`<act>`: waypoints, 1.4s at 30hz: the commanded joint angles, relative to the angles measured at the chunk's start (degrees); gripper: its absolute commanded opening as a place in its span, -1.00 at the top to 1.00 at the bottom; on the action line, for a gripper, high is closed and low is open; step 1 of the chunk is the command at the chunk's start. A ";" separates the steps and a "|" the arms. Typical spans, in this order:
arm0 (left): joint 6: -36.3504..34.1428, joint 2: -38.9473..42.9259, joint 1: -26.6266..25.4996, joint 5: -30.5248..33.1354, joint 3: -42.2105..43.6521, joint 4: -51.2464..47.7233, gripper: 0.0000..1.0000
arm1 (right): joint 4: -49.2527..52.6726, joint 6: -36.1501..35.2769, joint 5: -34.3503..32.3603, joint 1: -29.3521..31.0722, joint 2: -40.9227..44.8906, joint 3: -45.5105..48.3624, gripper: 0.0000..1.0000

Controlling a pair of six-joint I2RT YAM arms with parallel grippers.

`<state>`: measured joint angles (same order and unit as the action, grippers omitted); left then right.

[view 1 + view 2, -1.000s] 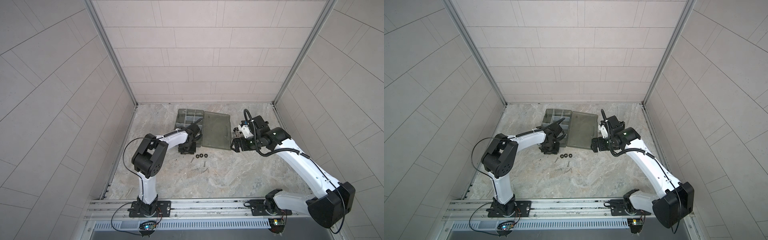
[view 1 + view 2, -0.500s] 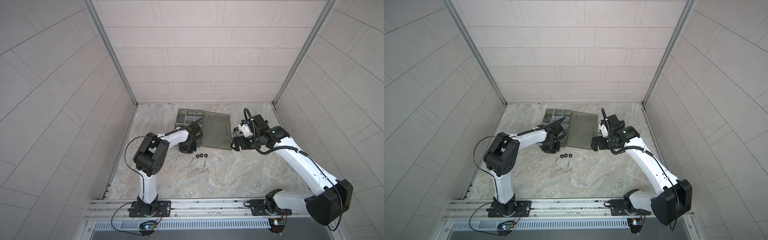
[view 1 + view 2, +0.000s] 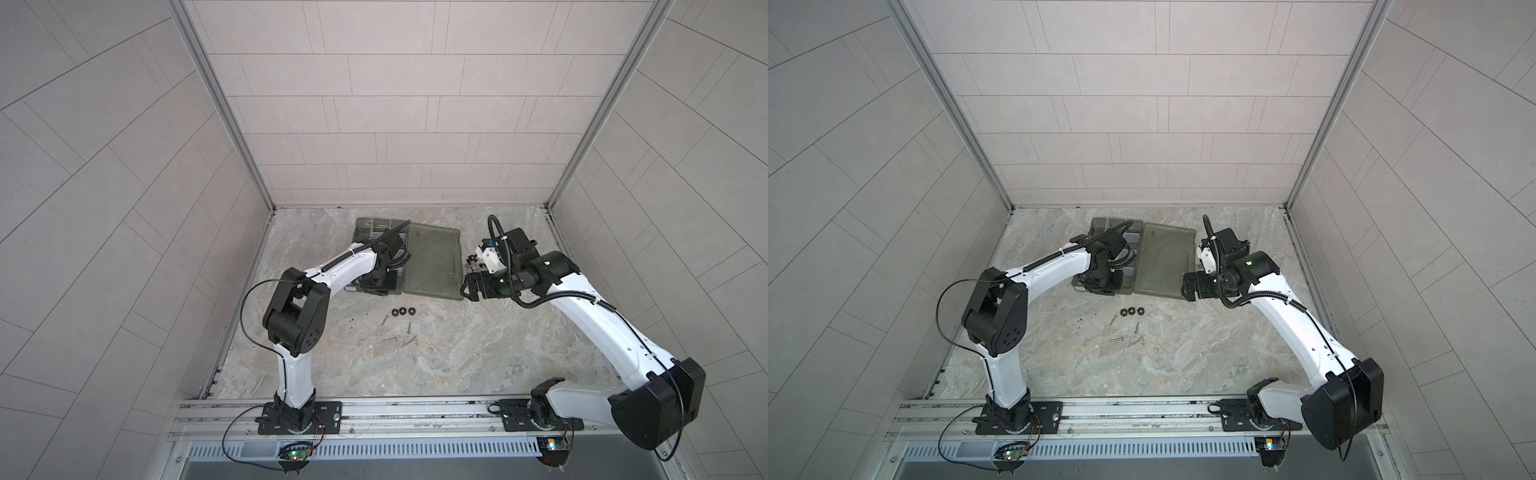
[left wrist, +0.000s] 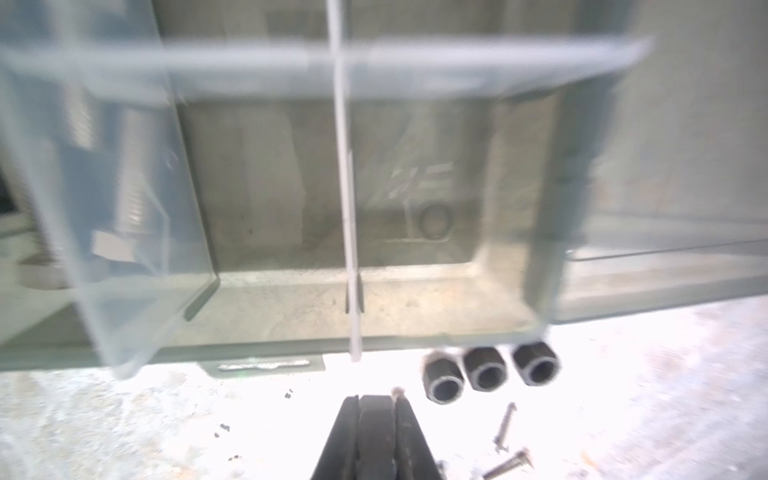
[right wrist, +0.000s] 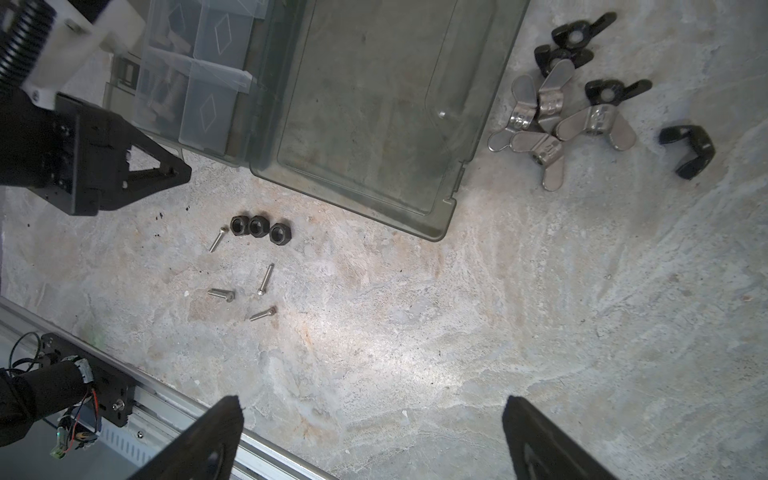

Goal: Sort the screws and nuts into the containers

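Note:
Three black nuts (image 3: 401,311) (image 3: 1132,311) (image 5: 259,227) lie in a row on the stone floor just in front of the organiser. Several thin silver screws (image 3: 390,340) (image 5: 264,279) are scattered beside and in front of them. The containers (image 3: 374,228) (image 4: 270,187) are the divided half of the smoky case; thick silver bolts (image 4: 133,166) lie in one compartment. My left gripper (image 3: 376,284) (image 4: 376,399) hovers over the case's near edge, jaws shut, with nothing visibly held. My right gripper (image 3: 467,286) (image 5: 372,405) stands open above bare floor by the lid's near right corner.
The flat lid half (image 3: 432,262) (image 5: 365,104) lies open to the right of the compartments. Silver wing nuts (image 5: 540,120) and black wing-shaped pieces (image 5: 688,151) lie on the floor beyond the lid. A metal rail (image 3: 374,415) runs along the front edge; tiled walls close three sides.
The left gripper's jaws have closed over the organiser's near edge, and its arm has shifted slightly. The right arm has barely moved.

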<state>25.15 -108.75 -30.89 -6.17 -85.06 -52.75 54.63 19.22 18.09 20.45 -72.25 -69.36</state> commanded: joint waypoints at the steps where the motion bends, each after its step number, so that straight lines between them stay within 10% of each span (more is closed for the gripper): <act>1: -2.21 1.09 0.04 1.22 -5.20 -4.94 0.77 | 0.06 -0.77 0.31 -0.32 -0.45 -2.42 -0.99; 16: -7.22 -11.64 5.63 1.08 -27.67 -10.56 0.77 | 0.43 -1.27 -0.86 -1.01 -7.95 -11.31 -0.99; 40: -9.89 -26.25 11.03 -1.46 -39.84 -14.38 0.77 | 7.02 -1.98 -0.50 -4.97 -24.66 -27.32 -0.99; 42: -10.33 -26.38 11.03 -1.55 -39.92 -14.70 0.51 | 6.98 -1.94 -0.40 -5.19 -24.92 -27.29 -0.99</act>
<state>15.84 -134.85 -20.25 -7.70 -123.37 -64.99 59.61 17.96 17.76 15.53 -96.90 -95.81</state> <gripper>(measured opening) 0.207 0.993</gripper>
